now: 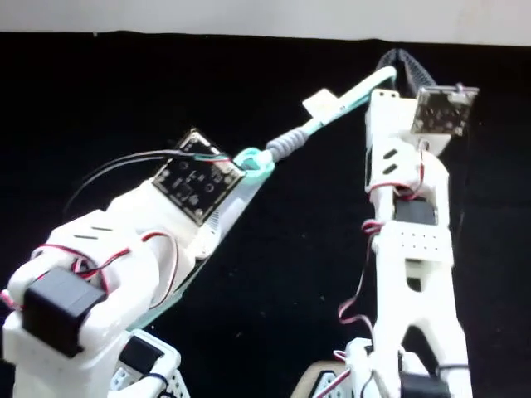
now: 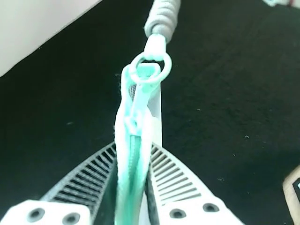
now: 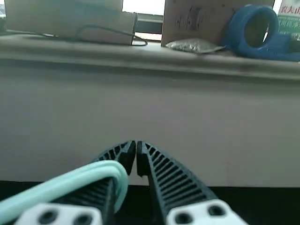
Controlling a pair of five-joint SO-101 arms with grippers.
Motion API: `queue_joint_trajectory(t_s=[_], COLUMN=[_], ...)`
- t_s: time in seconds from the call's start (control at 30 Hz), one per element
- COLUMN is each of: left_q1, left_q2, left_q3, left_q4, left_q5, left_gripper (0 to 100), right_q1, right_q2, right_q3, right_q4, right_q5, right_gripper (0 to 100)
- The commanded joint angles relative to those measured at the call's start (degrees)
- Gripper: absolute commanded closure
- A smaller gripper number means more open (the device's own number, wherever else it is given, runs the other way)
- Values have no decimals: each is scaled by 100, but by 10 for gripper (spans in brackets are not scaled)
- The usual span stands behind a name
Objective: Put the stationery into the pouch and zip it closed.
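Note:
The pouch [image 2: 133, 154] is a slim mint-edged case with its zipper edge facing up. My left gripper [image 2: 133, 147] is shut on it, one finger on each side. In the high view the pouch [image 1: 239, 199] hangs tilted above the black table, under the left wrist. A mint ring [image 2: 151, 65] at the pouch's end joins a grey coiled cord [image 1: 286, 145]. From the cord a mint strap [image 1: 357, 91] carrying a white tag [image 1: 319, 104] runs up to my right gripper [image 1: 387, 83]. The right gripper [image 3: 136, 151] is shut, the strap [image 3: 70, 183] looping at its finger.
The black table cloth [image 1: 290, 274] lies below both arms, ending at a pale wall [image 1: 249, 16] at the back. Past the right gripper a ledge [image 3: 140, 51] holds a blue tape dispenser [image 3: 255, 30] and a cardboard box [image 3: 192, 18].

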Motion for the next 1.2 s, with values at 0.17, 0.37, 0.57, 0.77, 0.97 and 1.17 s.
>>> queue_joint_trajectory(t_s=[0.17,0.37,0.57,0.77,0.97,1.17], left_q1=[-198,-207,-207,-215,-215,-215], left_q2=[-391,-391,-391,-391,-347,-259], left_q3=[-119,-295,-347,-347,-347,-330], left_q4=[97,97,97,70,9,-879], left_q5=[0,9,9,-9,-26,-35], left_gripper=[994,994,994,994,994,989], right_q1=[1218,1332,1481,1411,145,-1807], right_q2=[1332,1771,1754,1508,347,-1420], right_q3=[-198,-189,-242,22,541,277], right_q4=[-66,-66,-66,268,2844,5710], right_q5=[79,88,88,88,88,53], right_gripper=[993,993,993,988,816,731])
